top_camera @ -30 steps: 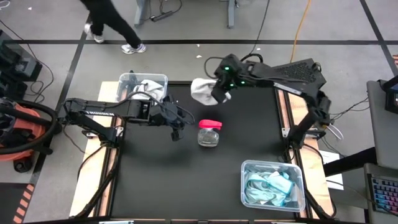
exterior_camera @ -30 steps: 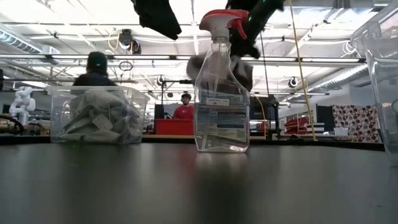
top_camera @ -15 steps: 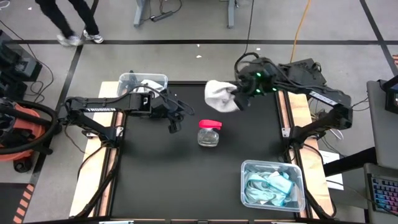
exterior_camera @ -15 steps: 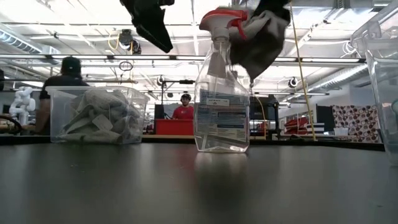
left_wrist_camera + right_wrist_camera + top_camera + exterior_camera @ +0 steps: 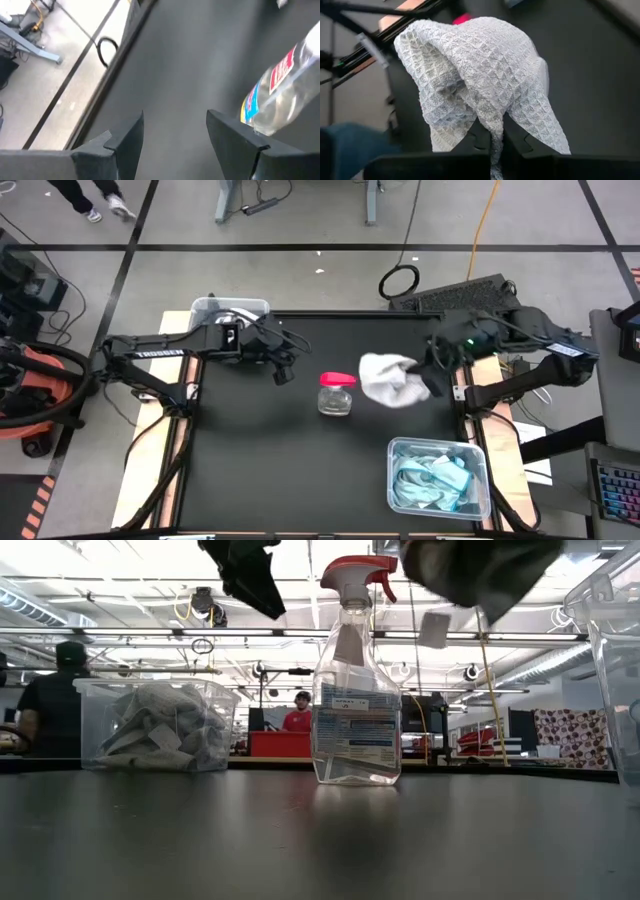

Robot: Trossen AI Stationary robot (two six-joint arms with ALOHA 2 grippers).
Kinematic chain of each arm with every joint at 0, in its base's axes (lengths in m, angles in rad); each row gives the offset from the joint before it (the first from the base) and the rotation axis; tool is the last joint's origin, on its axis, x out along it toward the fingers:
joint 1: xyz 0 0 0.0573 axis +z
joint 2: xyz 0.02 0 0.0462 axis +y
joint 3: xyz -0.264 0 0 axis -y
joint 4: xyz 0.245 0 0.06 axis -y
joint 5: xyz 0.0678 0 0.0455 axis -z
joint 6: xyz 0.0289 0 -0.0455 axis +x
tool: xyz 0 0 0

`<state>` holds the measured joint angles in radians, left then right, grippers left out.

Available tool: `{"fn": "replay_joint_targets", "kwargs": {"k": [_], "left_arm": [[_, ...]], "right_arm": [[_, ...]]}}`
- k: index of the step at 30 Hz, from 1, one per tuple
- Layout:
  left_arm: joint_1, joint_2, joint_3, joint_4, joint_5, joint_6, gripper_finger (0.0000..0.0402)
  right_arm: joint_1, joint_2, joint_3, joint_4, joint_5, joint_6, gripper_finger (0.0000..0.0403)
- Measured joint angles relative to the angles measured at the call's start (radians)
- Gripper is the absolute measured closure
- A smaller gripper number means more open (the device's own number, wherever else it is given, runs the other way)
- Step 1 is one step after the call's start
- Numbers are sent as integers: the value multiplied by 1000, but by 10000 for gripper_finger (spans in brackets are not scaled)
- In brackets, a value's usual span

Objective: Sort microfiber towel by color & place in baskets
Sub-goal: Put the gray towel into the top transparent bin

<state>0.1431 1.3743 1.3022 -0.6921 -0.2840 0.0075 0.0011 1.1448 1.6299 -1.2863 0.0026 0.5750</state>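
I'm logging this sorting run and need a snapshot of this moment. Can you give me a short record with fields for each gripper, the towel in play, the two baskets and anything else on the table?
right gripper: shut on a white-grey towel, held above the table right of the spray bottle
left gripper: open, empty, above the table left of the bottle
far-left basket: holds white-grey towels
near-right basket: holds light blue towels
table: only the bottle stands between the baskets

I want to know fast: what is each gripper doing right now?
Left gripper: open, holding nothing.
Right gripper: shut on a white towel.
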Motion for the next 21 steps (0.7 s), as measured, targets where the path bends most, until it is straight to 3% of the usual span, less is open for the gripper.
{"fn": "replay_joint_targets", "kwargs": {"k": [7, 14, 21], "left_arm": [[8, -94, 0, 104, 20, 9, 181], [7, -165, 1, 258, 21, 80, 181], [7, -167, 1, 208, 46, 78, 181]], "right_arm": [[215, -24, 0, -27, 0, 199, 402], [379, -1, -6, -28, 0, 269, 402], [580, 41, -10, -27, -9, 386, 402]]}}
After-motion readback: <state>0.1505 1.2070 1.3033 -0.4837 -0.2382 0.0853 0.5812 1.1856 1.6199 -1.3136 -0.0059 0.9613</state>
